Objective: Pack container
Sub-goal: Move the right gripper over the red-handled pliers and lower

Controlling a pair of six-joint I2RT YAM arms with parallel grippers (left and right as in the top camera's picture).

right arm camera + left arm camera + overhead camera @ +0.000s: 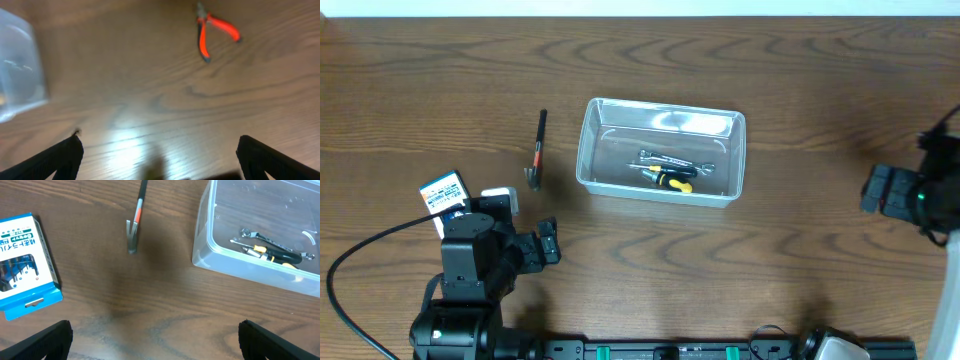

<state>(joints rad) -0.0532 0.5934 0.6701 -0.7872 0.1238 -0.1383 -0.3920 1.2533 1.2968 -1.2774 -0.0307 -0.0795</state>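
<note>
The clear plastic container (588, 150) stands at the table's middle and holds a silver wrench (665, 160) and a yellow-and-black screwdriver (672, 181). A small black hammer (537, 150) lies left of it. My left gripper (520, 240) is open and empty, near the front left, short of the hammer. In the left wrist view the hammer (135, 225) lies ahead and the container (205, 245) is at the right. My right gripper (875, 188) is open and empty at the far right. Its wrist view shows the container's corner (17, 65) and red-handled pliers (215, 30) on the table.
A blue-and-white card packet (445, 192) lies beside my left arm, and shows at the left of the left wrist view (22, 262). The pliers do not show in the overhead view. A black cable (350, 270) loops at the front left.
</note>
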